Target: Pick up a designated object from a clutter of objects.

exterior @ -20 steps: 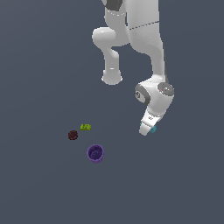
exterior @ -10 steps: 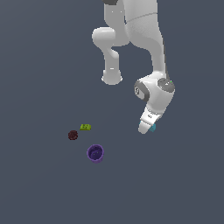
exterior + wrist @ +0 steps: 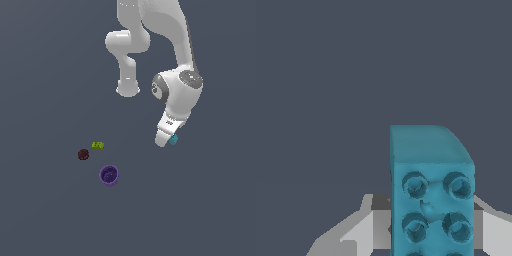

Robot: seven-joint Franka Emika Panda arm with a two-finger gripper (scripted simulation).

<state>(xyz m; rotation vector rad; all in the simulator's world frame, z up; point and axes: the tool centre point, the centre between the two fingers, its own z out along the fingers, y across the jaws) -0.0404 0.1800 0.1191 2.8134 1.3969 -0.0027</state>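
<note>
The purple cup sits nearest, then the maroon ball and green brick. Well apart, toward the exterior view's right, the gripper pinches the teal brick, which fills the gap between its jaws, studs facing the wrist camera

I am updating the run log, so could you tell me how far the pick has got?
Done: the gripper has reached the cyan brick, apart from the lime-green brick, maroon ball and purple cup. In hand: the brick sits between the fingers in the wrist view. Left: the rest of the lift, now under way.
</note>
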